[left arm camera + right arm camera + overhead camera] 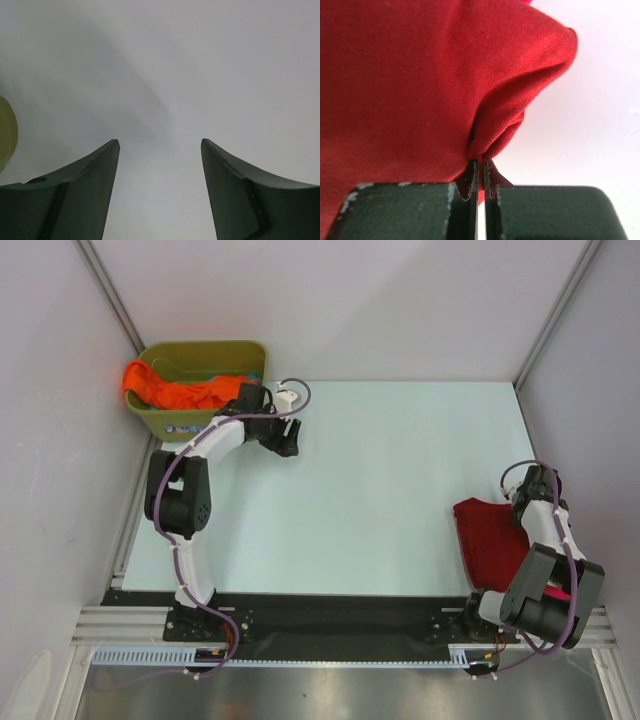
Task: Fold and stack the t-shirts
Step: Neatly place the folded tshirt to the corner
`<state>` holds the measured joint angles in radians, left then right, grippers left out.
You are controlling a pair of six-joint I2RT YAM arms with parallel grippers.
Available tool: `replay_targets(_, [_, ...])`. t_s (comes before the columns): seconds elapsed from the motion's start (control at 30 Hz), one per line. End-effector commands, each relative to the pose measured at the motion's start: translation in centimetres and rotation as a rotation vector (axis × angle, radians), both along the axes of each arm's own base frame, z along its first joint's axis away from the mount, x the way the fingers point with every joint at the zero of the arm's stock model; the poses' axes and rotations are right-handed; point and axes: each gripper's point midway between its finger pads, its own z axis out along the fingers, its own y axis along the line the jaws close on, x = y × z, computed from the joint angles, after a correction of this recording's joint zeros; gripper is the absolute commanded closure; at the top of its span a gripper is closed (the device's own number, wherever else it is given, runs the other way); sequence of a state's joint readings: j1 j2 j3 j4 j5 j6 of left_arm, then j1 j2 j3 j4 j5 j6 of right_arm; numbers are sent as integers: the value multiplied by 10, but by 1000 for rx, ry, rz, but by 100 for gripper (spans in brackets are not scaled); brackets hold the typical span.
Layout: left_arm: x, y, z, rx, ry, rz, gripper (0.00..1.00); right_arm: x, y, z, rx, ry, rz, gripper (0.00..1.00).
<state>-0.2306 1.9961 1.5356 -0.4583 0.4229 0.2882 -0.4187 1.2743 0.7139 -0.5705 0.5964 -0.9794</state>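
A dark red t-shirt (pixel 488 538) lies folded at the table's right side, beside the right arm. My right gripper (pixel 522 492) is shut on a pinched fold of its edge (pixel 492 142), and the red cloth fills the left of the right wrist view. A sliver of magenta-pink t-shirt (pixel 560 592) peeks out by the right arm's elbow. An orange t-shirt (pixel 172 392) lies heaped in the olive-green tub (pixel 205 350), spilling over its left rim. My left gripper (pixel 288 443) hangs just right of the tub, open with nothing between its fingers (pixel 95 185).
The tub stands at the back left corner of the pale table (pixel 380 490); its rim (pixel 6 132) shows at the left edge of the left wrist view. White walls close in the left, back and right sides.
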Motion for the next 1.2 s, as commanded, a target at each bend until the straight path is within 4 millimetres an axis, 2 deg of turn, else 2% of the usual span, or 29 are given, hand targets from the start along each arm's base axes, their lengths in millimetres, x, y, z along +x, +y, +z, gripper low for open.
replay_targets(0.0, [8, 1, 10, -20, -24, 3, 28, -9, -14, 11, -71, 10, -16, 100])
replay_targets(0.1, [9, 2, 9, -19, -28, 2, 28, 0, -19, 19, -91, -24, -21, 100])
replay_targets(0.2, [10, 4, 9, -19, -29, 4, 28, 0, -26, 24, -118, -41, -44, 100])
replay_targets(0.37, [9, 4, 9, -17, -26, 3, 28, 0, -28, 17, -117, -48, -50, 100])
replay_targets(0.4, [10, 4, 10, -15, -27, 5, 28, 0, -28, 17, -120, -49, -52, 96])
replay_targets(0.43, [10, 4, 9, -15, -27, 5, 28, 1, -30, 18, -141, -68, -62, 69])
replay_targets(0.5, [9, 5, 11, -14, -29, 6, 28, 4, -31, 24, -160, -109, -71, 42])
replay_targets(0.53, [9, 4, 11, -15, -28, 5, 28, 8, -33, 29, -172, -154, -86, 33])
replay_targets(0.57, [9, 4, 11, -16, -27, 4, 28, 10, -34, 33, -177, -176, -89, 26])
replay_targets(0.73, [7, 4, 13, -21, -24, 4, 28, 28, -25, 68, -241, -318, -88, 23])
replay_targets(0.77, [7, 4, 14, -23, -24, 6, 28, 34, -22, 75, -219, -424, -137, 24])
replay_targets(0.83, [7, 3, 18, -29, -29, 5, 28, 35, -12, 79, -141, -519, -183, 28])
replay_targets(0.87, [6, 3, 19, -30, -28, 6, 28, 41, -7, 77, -80, -572, -195, 44])
replay_targets(0.9, [6, 3, 23, -32, -36, 6, 28, 48, -1, 79, -25, -655, -242, 54])
replay_targets(0.93, [6, 3, 23, -28, -33, 5, 28, 49, 5, 73, 27, -659, -247, 62])
replay_targets(0.97, [6, 4, 26, -25, -40, 1, 28, 57, 12, 68, 89, -678, -235, 75])
replay_targets(1.03, [5, 6, 32, -17, -47, 2, 28, 60, 13, 59, 129, -714, -283, 85])
replay_targets(1.07, [5, 7, 34, -9, -55, 2, 28, 64, 15, 51, 163, -714, -294, 96])
replay_targets(1.1, [4, 8, 38, -4, -62, 2, 28, 68, 14, 49, 178, -734, -303, 100])
replay_targets(1.17, [0, 12, 43, 13, -68, 4, 28, 79, 18, 42, 233, -758, -317, 100])
